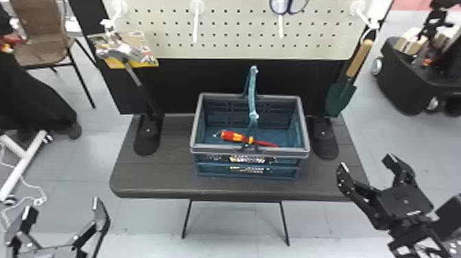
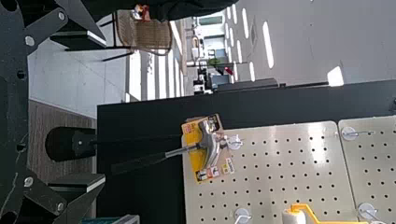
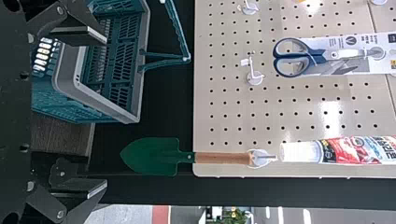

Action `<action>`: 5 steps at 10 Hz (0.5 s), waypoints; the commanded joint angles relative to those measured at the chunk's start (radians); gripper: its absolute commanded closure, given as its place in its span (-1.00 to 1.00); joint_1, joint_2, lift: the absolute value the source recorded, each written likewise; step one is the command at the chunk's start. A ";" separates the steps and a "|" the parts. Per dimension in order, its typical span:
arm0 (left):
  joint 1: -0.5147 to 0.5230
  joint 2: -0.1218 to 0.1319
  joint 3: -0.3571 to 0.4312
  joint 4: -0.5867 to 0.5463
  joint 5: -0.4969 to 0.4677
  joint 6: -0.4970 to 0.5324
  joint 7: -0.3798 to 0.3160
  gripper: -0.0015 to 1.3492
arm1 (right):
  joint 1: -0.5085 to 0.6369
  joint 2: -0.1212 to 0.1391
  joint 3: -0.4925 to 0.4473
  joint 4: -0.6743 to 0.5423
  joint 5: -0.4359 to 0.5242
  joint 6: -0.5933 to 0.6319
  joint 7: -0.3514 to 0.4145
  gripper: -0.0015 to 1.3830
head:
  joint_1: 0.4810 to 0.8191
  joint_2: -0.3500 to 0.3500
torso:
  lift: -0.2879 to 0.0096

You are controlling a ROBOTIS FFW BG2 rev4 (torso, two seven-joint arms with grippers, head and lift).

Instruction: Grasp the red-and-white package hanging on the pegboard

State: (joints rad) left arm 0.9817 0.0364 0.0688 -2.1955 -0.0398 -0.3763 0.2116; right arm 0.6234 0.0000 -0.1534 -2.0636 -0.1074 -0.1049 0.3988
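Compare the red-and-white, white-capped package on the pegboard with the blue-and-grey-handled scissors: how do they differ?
The package looks rounded, like a tube, with its white cap at the bottom; the scissors are flat, on a white card. The package is near the right edge of the pegboard, above the green trowel; the scissors are further in. Both hang upright.

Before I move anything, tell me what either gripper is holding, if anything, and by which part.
Nothing is held: the left gripper and the right gripper both stand open, with nothing between their fingers.
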 commanded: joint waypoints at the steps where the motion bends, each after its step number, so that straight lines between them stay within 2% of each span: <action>1: 0.000 0.002 -0.003 0.000 0.000 0.001 0.000 -0.59 | -0.007 0.001 0.000 -0.004 0.002 -0.004 0.000 -0.69 | 1.00 0.02 | 0.27; 5: -0.006 0.003 -0.018 0.000 0.000 0.019 0.000 -0.59 | -0.007 0.001 -0.002 -0.004 0.003 -0.003 0.000 -0.69 | 1.00 0.02 | 0.27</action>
State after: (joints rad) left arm 0.9755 0.0399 0.0525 -2.1955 -0.0406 -0.3602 0.2116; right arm 0.6176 0.0000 -0.1549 -2.0679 -0.1043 -0.1087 0.3987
